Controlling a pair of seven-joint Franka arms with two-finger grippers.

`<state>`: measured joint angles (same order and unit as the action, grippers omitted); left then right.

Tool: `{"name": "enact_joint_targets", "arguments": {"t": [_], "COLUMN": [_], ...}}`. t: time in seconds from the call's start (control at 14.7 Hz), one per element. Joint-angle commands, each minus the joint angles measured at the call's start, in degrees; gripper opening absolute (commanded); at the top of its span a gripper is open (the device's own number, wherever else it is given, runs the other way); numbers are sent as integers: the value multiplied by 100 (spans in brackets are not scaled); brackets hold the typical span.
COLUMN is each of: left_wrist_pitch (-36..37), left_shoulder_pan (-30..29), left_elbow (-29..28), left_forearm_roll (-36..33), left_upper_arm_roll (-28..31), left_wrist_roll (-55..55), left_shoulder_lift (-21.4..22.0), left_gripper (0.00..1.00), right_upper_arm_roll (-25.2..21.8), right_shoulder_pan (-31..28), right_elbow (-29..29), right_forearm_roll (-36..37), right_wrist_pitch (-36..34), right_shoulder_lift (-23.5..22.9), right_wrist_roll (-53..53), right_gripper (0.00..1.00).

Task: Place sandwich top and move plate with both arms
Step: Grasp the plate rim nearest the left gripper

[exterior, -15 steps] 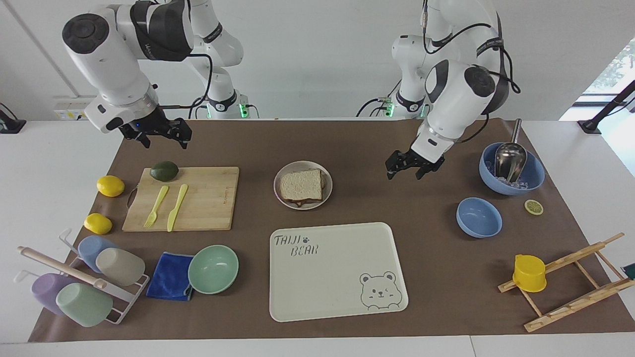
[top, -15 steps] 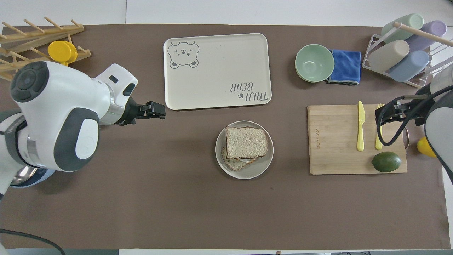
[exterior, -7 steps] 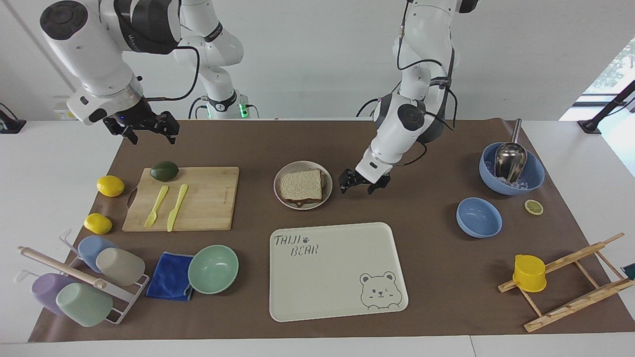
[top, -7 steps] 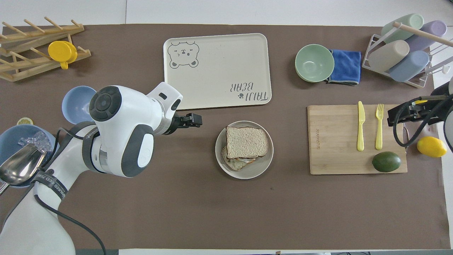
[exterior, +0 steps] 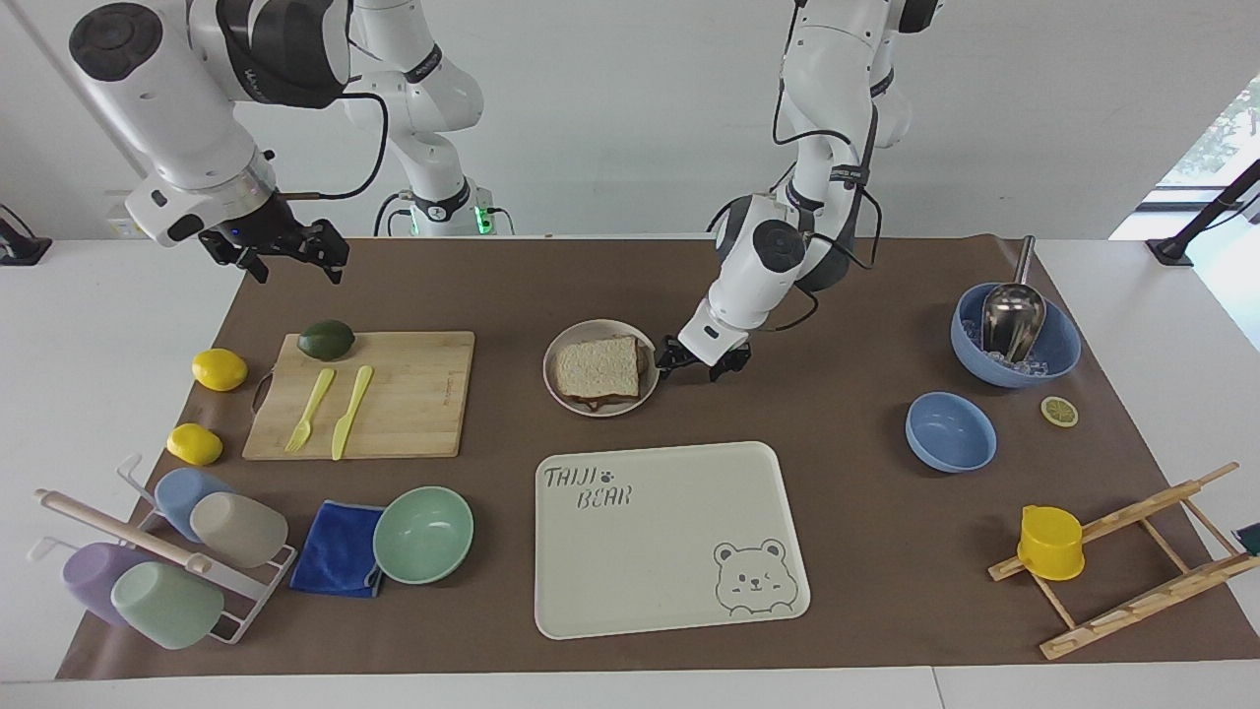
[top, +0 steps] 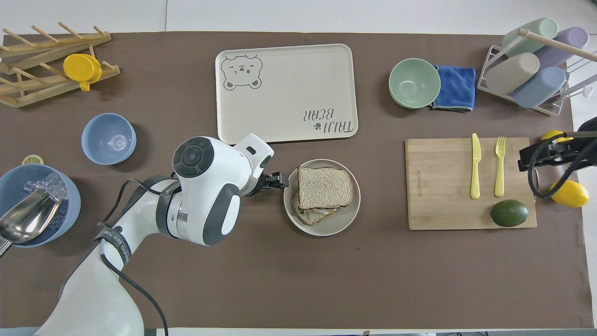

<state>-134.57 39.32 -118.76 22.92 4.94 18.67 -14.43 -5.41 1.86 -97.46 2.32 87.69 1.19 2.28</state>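
Facing view. Sandwich top [exterior: 598, 366] already lies on the stacked sandwich on the plate [exterior: 555, 387], near the table's middle, nearer the robots than the bear tray [exterior: 669, 537]. Judgement: bread step done, plate move in hand. Left gripper [exterior: 697, 363] is low at the plate's rim toward the left arm's end, fingers apart, 1 fingertip just beside the rim; contact cannot be told. The jaws hold nothing; the rim lies at the edge of the gap, not clearly between the fingers. Right gripper [exterior: 285, 254] hangs up over the mat's edge, above the avocado [exterior: 326, 339] on the cutting board [exterior: 394, 394], well apart from the plate; fingers apart, empty. Likely waiting its turn for the 2-arm lift.

Overhead view. Left gripper [top: 279, 180] points at the plate [top: 326, 226] rim from the left arm's side, low approach suited to pinching the shallow edge. Sandwich top [top: 325, 187] sits skewed over the lower slice. Right gripper [top: 536, 156] is over the board's [top: 438, 186] end by the lemons [top: 570, 193].
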Motion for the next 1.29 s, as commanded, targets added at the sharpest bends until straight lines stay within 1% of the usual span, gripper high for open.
{"name": "enact_joint_targets", "arguments": {"t": [0.0,0.14,0.27,0.48,0.54,0.68,0.81,0.95,1.02,1.09,1.15,1.22], "left_wrist_pitch": [-139,-139,-183,-402,-420,-429,-508,-675,-684,-684,-684,-693], "left_shoulder_pan": [111,172,286,348,366,383,427,541,550,576,611,612], "left_elbow": [-182,-191,-269,-410,-411,-411,-411,-411,-411,-411,-411,-411], "left_forearm_roll": [361,371,371,371,371,371,371,371,371,371,371,371], "left_upper_arm_roll": [95,95,104,95,95,95,95,104,95,95,104,104], "left_wrist_roll": [75,407,602,637,664,664,664,664,664,664,664,673], "left_shoulder_lift": [134,142,186,213,213,213,213,204,204,204,204,204], "left_gripper": [91,90,87,74,69,61,49,47,43,34,23,8], "right_upper_arm_roll": [-91,-118,-118,-109,-118,-144,-215,-197,-215,-215,-206,-206], "right_shoulder_pan": [-45,-45,-45,-45,-45,-54,-63,-71,-80,-98,-80,-54], "right_elbow": [245,289,306,368,368,281,263,263,263,245,245,245], "right_forearm_roll": [-162,-416,-373,-311,-303,-311,-320,-320,-329,-329,-338,-347], "right_wrist_pitch": [-155,-85,-85,-59,-42,-50,-76,-59,-59,-68,-68,-85], "right_shoulder_lift": [-49,-66,-58,-58,-58,-5,4,13,21,21,21,21], "right_wrist_roll": [238,11,-376,-220,-211,-272,-255,-281,-281,-281,-272,-263], "right_gripper": [100,100,100,100,100,100,100,100,100,100,100,100]}}
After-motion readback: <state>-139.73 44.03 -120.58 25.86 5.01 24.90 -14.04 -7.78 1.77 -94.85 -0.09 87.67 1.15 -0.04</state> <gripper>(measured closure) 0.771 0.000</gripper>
